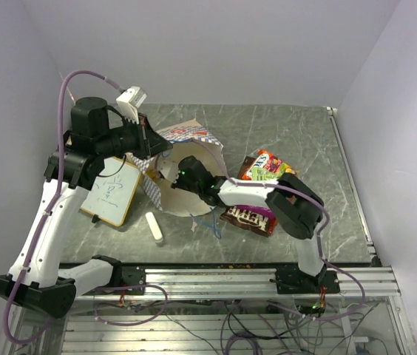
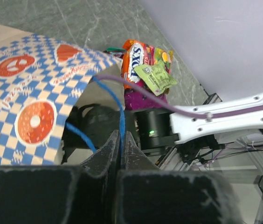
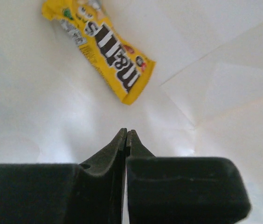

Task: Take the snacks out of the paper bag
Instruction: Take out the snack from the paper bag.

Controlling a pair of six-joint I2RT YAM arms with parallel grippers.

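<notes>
Left gripper [image 2: 121, 140] pinches the blue cord handle [image 2: 115, 100] of the paper bag [image 2: 29, 116]; inside it, right gripper [image 3: 126, 137] sits closed, empty (yellow packet [image 3: 106, 44] beyond its tips, untouched).

1. Paper bag [image 1: 194, 135]: cream, blue-white chequered with red-orange marks, lying on its side, mouth open toward the near edge.
2. Yellow packet [image 3: 106, 44]: flat inside the bag.
3. Brown packet [image 1: 249, 217], orange packet [image 1: 264, 164], green packet [image 2: 155, 77], purple packet [image 2: 143, 100]: on the table, right of the bag.
</notes>
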